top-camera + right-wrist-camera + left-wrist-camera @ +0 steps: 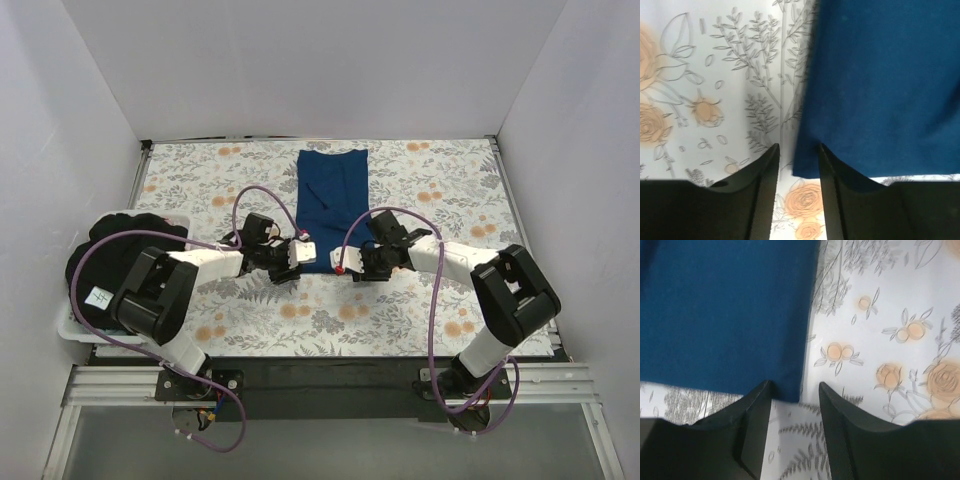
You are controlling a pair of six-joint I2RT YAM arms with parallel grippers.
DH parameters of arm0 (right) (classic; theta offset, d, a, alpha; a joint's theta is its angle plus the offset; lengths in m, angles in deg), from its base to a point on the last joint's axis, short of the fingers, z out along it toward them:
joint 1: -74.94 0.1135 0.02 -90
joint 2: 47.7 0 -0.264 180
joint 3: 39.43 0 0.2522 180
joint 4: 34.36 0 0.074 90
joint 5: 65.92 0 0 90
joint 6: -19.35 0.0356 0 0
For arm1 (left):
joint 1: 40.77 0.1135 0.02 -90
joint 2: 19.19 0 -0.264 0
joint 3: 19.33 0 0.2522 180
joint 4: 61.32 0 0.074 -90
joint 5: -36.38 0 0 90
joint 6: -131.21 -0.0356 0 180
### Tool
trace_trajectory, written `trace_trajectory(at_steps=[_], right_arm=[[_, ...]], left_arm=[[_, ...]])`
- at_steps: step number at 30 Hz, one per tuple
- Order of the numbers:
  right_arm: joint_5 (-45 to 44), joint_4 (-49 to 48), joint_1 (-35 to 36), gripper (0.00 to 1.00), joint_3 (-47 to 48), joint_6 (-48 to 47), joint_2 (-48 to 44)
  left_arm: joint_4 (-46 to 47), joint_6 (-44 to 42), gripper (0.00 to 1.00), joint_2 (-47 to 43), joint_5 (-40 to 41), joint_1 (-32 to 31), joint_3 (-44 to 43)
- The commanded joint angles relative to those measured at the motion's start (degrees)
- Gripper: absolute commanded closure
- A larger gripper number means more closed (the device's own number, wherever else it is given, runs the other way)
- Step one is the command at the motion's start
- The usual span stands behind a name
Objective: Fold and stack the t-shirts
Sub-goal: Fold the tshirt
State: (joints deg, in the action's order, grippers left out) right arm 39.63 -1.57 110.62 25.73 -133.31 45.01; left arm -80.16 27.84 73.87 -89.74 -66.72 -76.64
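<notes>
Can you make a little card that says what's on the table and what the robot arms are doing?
Blue t-shirt: folded into a long strip, flat on the floral cloth
Black t-shirt pile: left edge, bunched up
Left end effector: open, at the strip's near left corner
Right end effector: open, at its near right corner

Jaws parted. Dark blue t-shirt (880, 85) lies flat ahead-right of them, its near corner poking into the gap by the right finger. Floral cloth (715, 75) spreads ahead-left and under the gap.
</notes>
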Motion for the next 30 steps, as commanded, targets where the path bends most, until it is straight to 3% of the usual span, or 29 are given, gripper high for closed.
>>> trace_trajectory(at_steps=[1, 3, 6, 10, 21, 26, 30], right_arm=[[-0.52, -2.15, -0.26, 0.58, -1.56, 0.08, 1.51], [-0.96, -2.85, -0.43, 0.61, -1.83, -0.01, 2.12], [-1.57, -3.03, -0.7, 0.69, -1.74, -0.1, 3.35], [-2.19, -2.86, -1.05, 0.99, -1.3, -0.28, 2.66], [-0.61, 7.33, -4.22, 0.99, 12.49, 0.43, -6.39], [-1.66, 13.48, -2.9, 0.99, 13.64, -1.07, -9.55], [-1.84, 19.02, -0.53, 0.99, 12.24, -0.63, -15.16]], left_arm=[[0.6, -1.92, 0.59, 1.6, 1.4, -0.06, -1.01], [-0.01, -3.24, 0.62, 2.65, 1.4, -0.06, -1.27], [-1.07, -4.04, 0.73, 3.36, 1.66, -0.06, -1.71], [-2.73, -2.37, 0.97, 2.93, 1.75, 0.03, -3.64], [-14.86, 0.97, 1.0, -4.46, -2.64, 2.22, -16.47], [-19.08, -0.43, 1.0, -9.02, -3.87, 2.14, -17.01], [-28.1, 0.27, 1.0, -13.76, -5.8, 0.65, -17.27]])
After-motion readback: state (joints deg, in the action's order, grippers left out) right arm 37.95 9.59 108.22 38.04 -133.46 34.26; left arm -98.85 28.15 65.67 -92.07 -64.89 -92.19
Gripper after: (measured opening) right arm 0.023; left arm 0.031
